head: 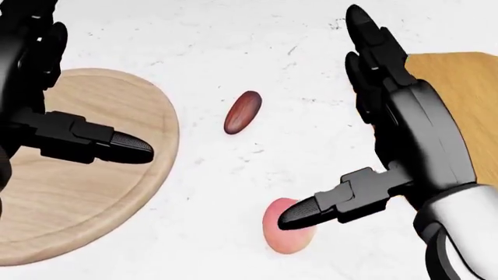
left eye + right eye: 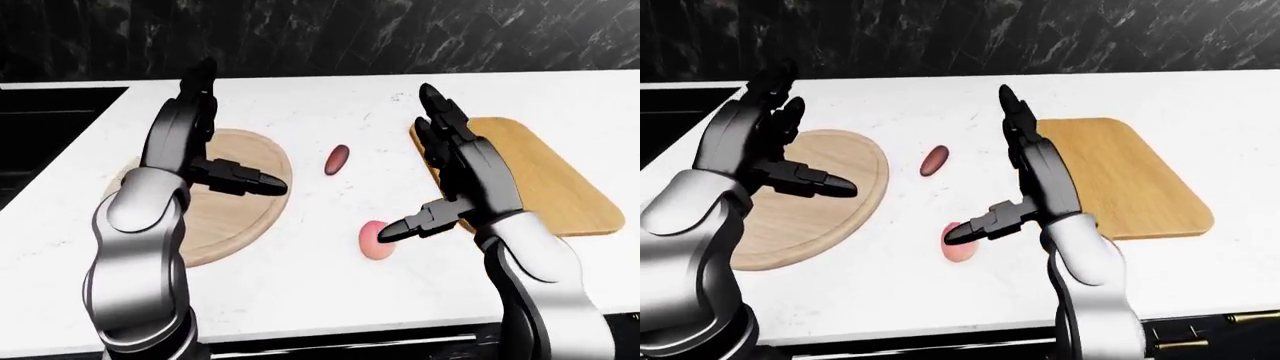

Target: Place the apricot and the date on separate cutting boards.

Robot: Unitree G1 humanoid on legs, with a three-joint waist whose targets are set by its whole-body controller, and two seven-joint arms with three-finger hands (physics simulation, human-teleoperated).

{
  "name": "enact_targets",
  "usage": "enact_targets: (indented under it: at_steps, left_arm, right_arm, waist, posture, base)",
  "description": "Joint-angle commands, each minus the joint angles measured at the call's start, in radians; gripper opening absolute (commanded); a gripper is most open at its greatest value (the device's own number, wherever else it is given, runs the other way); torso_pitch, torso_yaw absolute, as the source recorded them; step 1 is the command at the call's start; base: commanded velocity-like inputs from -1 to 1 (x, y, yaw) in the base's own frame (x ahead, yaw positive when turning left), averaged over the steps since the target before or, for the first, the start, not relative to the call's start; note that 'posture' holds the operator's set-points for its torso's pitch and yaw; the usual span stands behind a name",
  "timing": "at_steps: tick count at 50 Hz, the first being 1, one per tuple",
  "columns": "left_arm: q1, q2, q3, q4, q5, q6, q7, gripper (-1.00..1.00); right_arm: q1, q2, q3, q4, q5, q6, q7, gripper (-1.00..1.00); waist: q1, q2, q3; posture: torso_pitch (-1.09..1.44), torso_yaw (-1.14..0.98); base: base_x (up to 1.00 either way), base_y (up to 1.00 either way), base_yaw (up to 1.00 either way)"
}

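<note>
A pink-orange apricot [image 1: 289, 238] lies on the white counter, low in the head view. A dark red date [image 1: 243, 112] lies above it, between the two boards. My right hand [image 2: 407, 162] is open, its fingers stretched toward the top of the view. Its thumb tip [image 1: 299, 213] hangs over the apricot's upper edge; contact cannot be told. My left hand [image 2: 243, 127] is open too and hovers over the round pale cutting board [image 1: 70, 198], its thumb [image 1: 128, 146] pointing right and slightly down, below the date. A rectangular darker cutting board [image 2: 545, 180] lies to the right, partly behind my right hand.
A black marble wall [image 2: 400, 34] runs along the top of the eye views. A dark recess [image 2: 50, 124] borders the counter at the left. The counter's near edge [image 2: 350, 330] runs along the bottom.
</note>
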Motion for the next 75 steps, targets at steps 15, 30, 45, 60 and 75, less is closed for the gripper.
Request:
enact_targets:
  at_steps: [15,30,45,60,75]
  left_arm:
    - [-0.017,0.005,0.006,-0.023,0.008,-0.032,-0.001,1.00]
    - [-0.007,0.007,0.006,-0.031,0.015,-0.023,-0.010,1.00]
    - [0.000,0.003,0.004,-0.031,0.025,-0.023,-0.013,1.00]
    - [-0.015,0.017,0.008,-0.049,0.032,0.007,-0.026,1.00]
    - [-0.002,0.013,0.008,-0.054,0.033,0.002,-0.023,1.00]
  right_arm:
    - [0.060,0.021,0.068,-0.098,-0.154,-0.052,0.164,1.00]
    - [0.142,0.082,0.125,-0.067,-0.321,-0.161,0.294,0.63]
    - [0.217,0.100,0.111,-0.030,-0.358,-0.255,0.318,0.01]
    - [0.275,0.110,0.131,-0.053,-0.377,-0.274,0.333,-0.05]
    - [0.174,0.101,0.110,-0.079,-0.416,-0.197,0.382,-0.70]
  waist:
    - [-0.002,0.005,-0.025]
    - [-0.005,0.011,-0.027]
    - [-0.006,0.012,-0.030]
    - [-0.006,0.011,-0.030]
    - [-0.006,0.011,-0.030]
  posture:
    - [0.00,0.00]
    - [0.00,0.00]
    - [0.00,0.00]
    - [0.00,0.00]
    - [0.00,0.00]
  base:
    - [0.00,0.00,0.00]
    - [0.00,0.00,0.00]
    - [0.00,0.00,0.00]
    - [0.00,0.00,0.00]
    - [0.00,0.00,0.00]
